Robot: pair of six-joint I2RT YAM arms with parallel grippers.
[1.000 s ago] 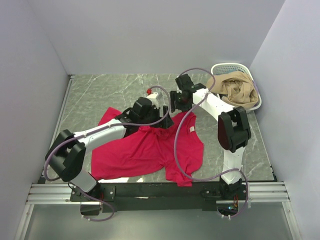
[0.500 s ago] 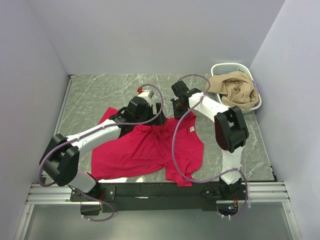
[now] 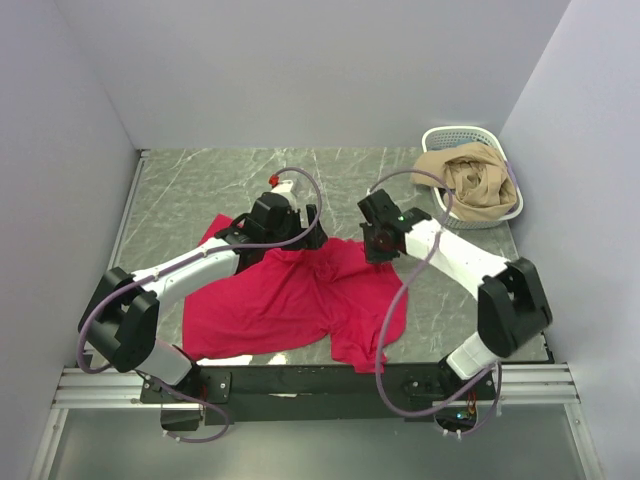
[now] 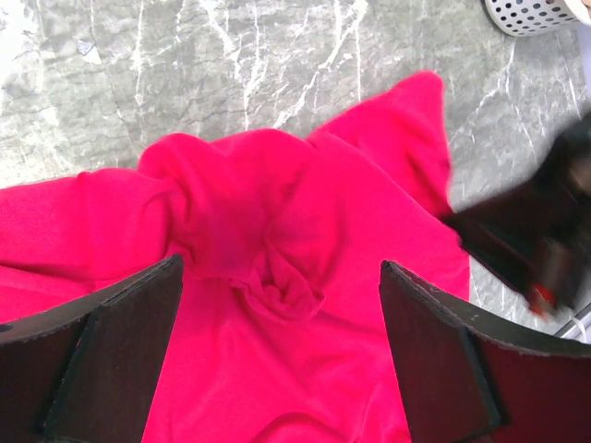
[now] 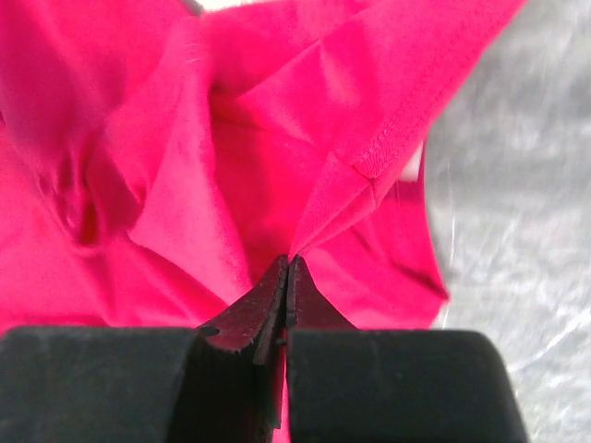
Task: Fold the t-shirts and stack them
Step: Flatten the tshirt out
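A crimson-red t-shirt (image 3: 290, 300) lies rumpled on the grey marble table (image 3: 190, 185), bunched near its far edge. My left gripper (image 3: 308, 236) hovers over that far edge. In the left wrist view it (image 4: 282, 355) is open, with a twisted knot of the t-shirt (image 4: 277, 240) below and nothing between its fingers (image 4: 125, 346). My right gripper (image 3: 373, 247) is at the shirt's far right part. In the right wrist view it (image 5: 288, 266) is shut on a raised fold of the t-shirt (image 5: 175, 212), close to a stitched hem corner (image 5: 369, 166).
A white lattice basket (image 3: 455, 133) stands at the back right corner, holding a beige cloth (image 3: 470, 180); its rim (image 4: 536, 14) shows in the left wrist view. Plain walls close in the table on three sides. The right arm's black body (image 4: 545, 231) is close to the left gripper.
My right gripper has shut on the shirt's far right part and drawn it nearer, and the white label still shows in part. The left gripper has drifted slightly left and back, still open.
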